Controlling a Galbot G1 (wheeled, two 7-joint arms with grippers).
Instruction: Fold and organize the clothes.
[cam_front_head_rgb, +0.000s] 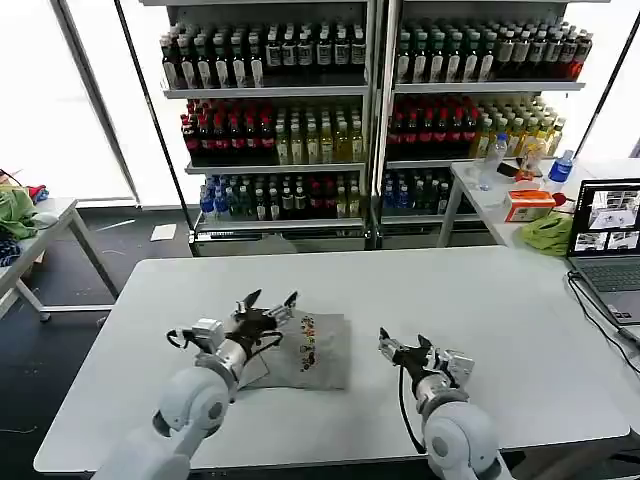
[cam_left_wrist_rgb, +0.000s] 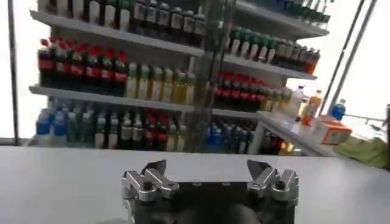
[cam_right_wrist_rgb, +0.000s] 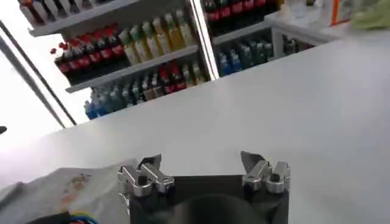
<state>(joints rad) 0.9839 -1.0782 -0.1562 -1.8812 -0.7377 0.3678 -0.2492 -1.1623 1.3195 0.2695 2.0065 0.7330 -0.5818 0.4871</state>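
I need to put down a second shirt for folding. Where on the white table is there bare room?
The far half of the white table, beyond the folded grey T-shirt, is bare, as is the stretch between the right claw and the laptop. It is crowded near the front, where the left claw hangs open over the shirt's edge.

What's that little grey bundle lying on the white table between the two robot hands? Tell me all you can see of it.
It is a grey T-shirt, soft cotton by the look of it, already folded into a compact, roughly square pad lying flat on the white table. A small multicoloured print runs down its upper face. The open left gripper hovers over its left edge; whether it touches the cloth is unclear. The open right gripper sits apart to the other side. The right wrist view shows the shirt's pale folded edge and print.
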